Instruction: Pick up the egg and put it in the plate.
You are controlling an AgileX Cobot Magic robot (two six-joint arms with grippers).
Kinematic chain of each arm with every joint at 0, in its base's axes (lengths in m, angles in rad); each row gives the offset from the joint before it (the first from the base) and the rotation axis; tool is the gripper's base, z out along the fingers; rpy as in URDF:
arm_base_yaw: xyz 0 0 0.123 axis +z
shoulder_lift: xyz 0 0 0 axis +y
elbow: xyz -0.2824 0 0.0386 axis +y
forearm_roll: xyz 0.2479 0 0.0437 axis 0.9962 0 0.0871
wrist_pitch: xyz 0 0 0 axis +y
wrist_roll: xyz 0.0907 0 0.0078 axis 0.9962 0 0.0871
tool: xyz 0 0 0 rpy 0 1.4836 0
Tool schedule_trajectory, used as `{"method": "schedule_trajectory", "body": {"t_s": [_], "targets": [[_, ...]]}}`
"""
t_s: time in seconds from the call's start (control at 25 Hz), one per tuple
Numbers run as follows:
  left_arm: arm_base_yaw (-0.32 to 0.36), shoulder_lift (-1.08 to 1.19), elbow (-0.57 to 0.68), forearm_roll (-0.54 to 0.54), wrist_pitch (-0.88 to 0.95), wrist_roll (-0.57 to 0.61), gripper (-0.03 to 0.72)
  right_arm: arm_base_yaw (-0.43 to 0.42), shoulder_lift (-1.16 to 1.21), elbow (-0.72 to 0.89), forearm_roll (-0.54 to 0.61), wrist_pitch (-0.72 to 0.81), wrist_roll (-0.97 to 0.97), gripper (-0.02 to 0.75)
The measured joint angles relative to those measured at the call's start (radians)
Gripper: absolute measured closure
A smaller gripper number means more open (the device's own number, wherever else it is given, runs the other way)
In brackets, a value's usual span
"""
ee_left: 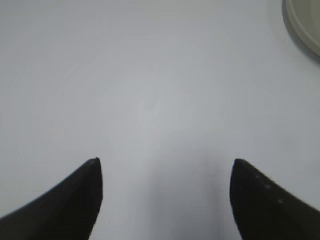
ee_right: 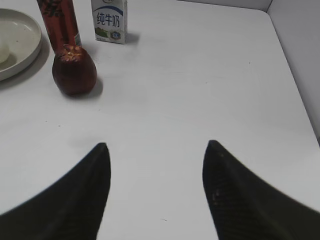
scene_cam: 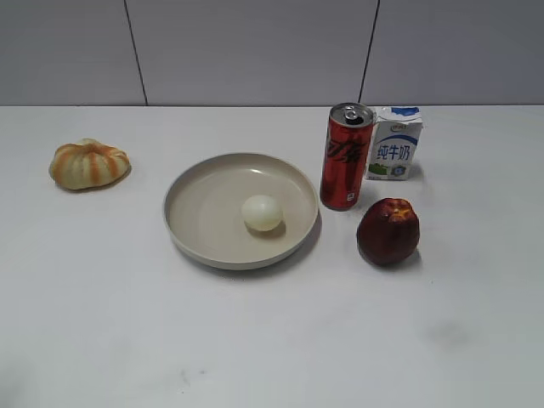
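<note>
The egg (scene_cam: 262, 212) is seen lying inside the plate (scene_cam: 204, 191), slightly right of the dish's centre, resting on the flat floor of the dish and clear of the raised rim. The plate is placed on the white table (scene_cam: 102, 314), roughly central in the exterior view.

A red drinks can (scene_cam: 346, 157) is stood upright just beside the plate's right rim; whether they touch cannot be told. A small milk carton (scene_cam: 396, 143) is set just behind and to the right of the can. A dark red apple-like fruit (scene_cam: 388, 231) is placed in front of the can, near the plate's right edge but apart from it. A ribbed orange-and-cream pumpkin (scene_cam: 88, 164) is located well apart from the plate, at far left.

Neither arm is visible in the exterior view.

Left gripper (ee_left: 166, 162): jaws are spread wide, nothing held between them, only bare table beneath. A sliver of the plate's rim is caught at the top right corner of the left wrist view.

Right gripper (ee_right: 156, 145): jaws are likewise parted and empty, over bare table. In the right wrist view the fruit, can and carton are seen ahead to the left, with the plate's edge at far left
</note>
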State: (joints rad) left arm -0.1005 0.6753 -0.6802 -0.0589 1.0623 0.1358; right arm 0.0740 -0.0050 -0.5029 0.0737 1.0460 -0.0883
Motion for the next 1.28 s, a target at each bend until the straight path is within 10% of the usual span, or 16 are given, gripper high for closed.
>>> {"method": "schedule_trajectory", "body": {"t_s": [0.32, 1.28], "targets": [[0.000, -0.291, 0.170, -0.006, -0.017, 0.000, 0.127, 0.000, 0.000, 0.000, 0.000, 0.000, 0.000, 0.290], [0.000, -0.681, 0.172, -0.020, -0.023, 0.000, 0.172, 0.000, 0.000, 0.000, 0.000, 0.000, 0.000, 0.290]]}}
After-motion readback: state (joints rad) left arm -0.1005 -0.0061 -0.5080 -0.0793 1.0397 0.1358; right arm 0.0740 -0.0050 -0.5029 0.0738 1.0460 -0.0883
